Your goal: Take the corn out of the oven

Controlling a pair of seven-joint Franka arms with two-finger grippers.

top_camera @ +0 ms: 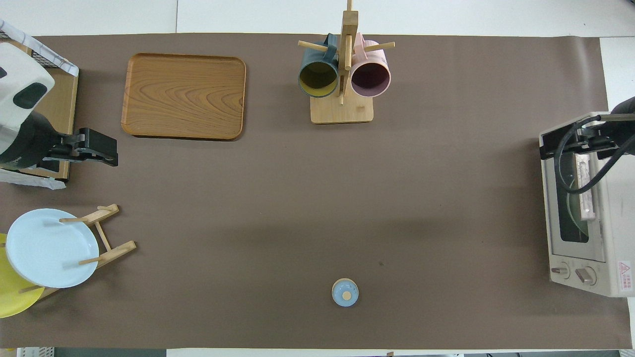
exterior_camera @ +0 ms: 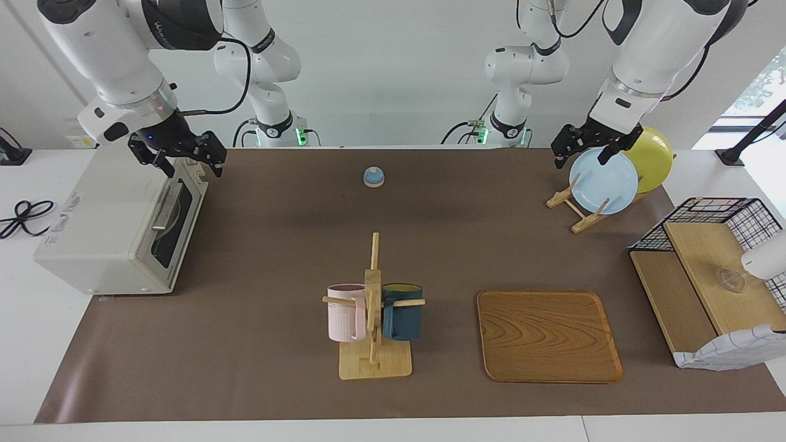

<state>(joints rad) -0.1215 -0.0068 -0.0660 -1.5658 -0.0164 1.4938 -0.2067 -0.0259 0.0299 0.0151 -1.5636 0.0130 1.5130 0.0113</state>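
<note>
We see no corn; presumably it lies inside the shut off-white boxy toaster oven [exterior_camera: 116, 227] at the right arm's end of the bench. We judge it light, stiff, best pinched mid-cob. Our right gripper [exterior_camera: 184, 158] hovers over the oven, fingers apart; the left gripper [exterior_camera: 583, 149] waits near the wooden tray, fingers apart. The oven-top lettering is unreadable.
</note>
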